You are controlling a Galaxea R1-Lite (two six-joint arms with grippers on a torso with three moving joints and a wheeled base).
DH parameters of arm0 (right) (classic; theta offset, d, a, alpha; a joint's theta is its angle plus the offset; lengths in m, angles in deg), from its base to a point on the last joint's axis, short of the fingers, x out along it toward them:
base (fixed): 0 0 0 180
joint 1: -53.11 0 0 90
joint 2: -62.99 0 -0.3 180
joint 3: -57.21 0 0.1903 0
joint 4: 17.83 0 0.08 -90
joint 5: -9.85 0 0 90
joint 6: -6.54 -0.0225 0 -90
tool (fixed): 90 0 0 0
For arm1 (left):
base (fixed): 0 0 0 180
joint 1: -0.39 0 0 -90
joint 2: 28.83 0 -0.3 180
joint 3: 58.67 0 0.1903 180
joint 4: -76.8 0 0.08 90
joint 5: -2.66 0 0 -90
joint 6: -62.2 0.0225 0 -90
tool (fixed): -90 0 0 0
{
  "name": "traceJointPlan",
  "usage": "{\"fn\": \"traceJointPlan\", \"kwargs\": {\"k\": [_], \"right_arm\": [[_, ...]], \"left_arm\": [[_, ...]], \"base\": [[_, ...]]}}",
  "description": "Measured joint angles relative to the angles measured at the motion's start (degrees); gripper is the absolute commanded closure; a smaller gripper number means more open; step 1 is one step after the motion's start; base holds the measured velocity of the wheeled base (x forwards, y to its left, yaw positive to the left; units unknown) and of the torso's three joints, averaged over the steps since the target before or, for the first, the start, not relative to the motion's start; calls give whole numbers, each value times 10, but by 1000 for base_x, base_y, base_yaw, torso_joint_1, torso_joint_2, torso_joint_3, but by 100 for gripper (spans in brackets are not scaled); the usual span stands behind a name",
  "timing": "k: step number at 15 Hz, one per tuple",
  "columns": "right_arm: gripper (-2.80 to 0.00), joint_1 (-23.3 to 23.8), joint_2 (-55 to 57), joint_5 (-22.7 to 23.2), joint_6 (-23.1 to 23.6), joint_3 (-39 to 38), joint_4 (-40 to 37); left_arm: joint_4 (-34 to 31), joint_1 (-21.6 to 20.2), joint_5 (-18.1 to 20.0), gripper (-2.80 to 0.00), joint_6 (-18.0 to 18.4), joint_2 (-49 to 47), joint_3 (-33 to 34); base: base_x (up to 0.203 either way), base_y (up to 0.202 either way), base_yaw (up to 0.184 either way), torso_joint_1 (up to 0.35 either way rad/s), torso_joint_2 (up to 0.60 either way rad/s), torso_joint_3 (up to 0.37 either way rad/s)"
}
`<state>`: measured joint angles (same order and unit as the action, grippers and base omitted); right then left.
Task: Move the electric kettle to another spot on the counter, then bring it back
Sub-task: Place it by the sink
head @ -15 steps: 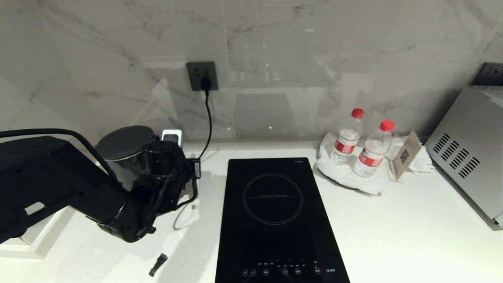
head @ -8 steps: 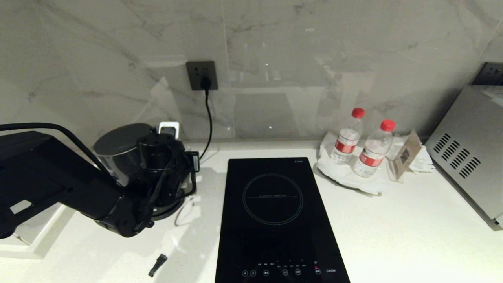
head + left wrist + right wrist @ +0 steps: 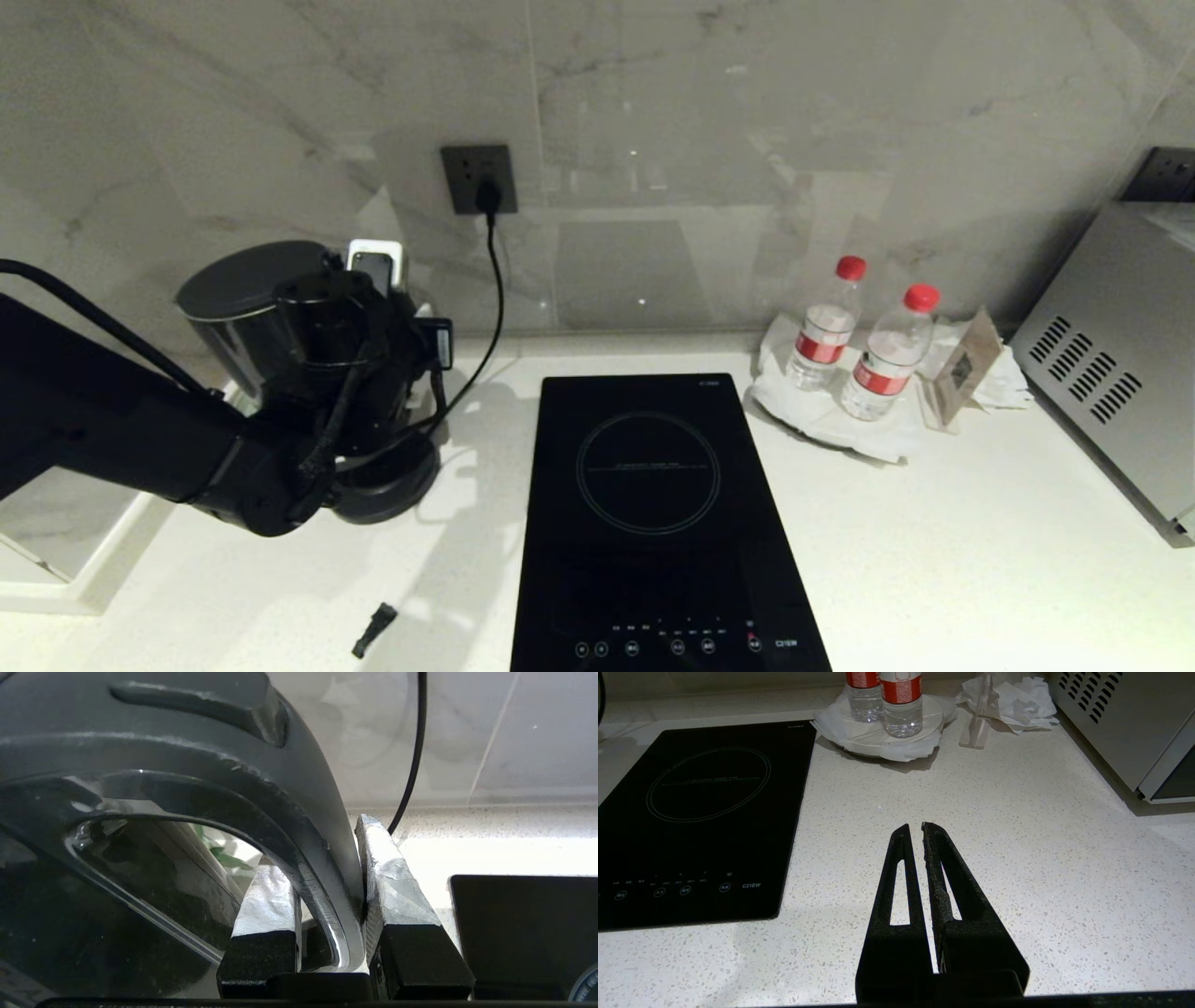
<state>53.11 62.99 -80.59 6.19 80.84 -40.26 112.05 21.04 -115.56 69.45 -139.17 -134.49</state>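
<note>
The black electric kettle [image 3: 245, 278] hangs above the counter [image 3: 934, 523] at the far left, clear of its round base disc [image 3: 392, 481]. My left gripper [image 3: 317, 844] is shut on the kettle's loop handle [image 3: 299, 788], one taped finger inside the loop and one outside. In the head view the left arm [image 3: 140, 439] covers the handle and the fingers. My right gripper [image 3: 915, 825] is shut and empty, hovering over bare counter to the right of the hob [image 3: 700, 812].
The base disc's cord [image 3: 495, 280] runs up to a wall socket [image 3: 479, 177]. Two water bottles [image 3: 826, 327] stand on white paper at the back right, next to a silver appliance [image 3: 1111, 373]. A small black piece [image 3: 375, 627] lies near the front edge.
The left arm has lifted the kettle up and a little to the left, off the base disc, which now shows on the counter. The right arm has not moved.
</note>
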Motion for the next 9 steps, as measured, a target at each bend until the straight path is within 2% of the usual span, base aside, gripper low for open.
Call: {"fn": "traceJointPlan", "kwargs": {"k": [4, 9], "right_arm": [[0, 0, 0, 0, 0, 0, 0], [0, 0, 0, 0, 0, 0, 0]], "left_arm": [[-75, 2, 9, 0, 0, 85, 72], [-78, -8, 12, 0, -1, 183, 186]], "base": [[0, 0, 0, 0, 0, 0], [0, 0, 0, 0, 0, 0]]}}
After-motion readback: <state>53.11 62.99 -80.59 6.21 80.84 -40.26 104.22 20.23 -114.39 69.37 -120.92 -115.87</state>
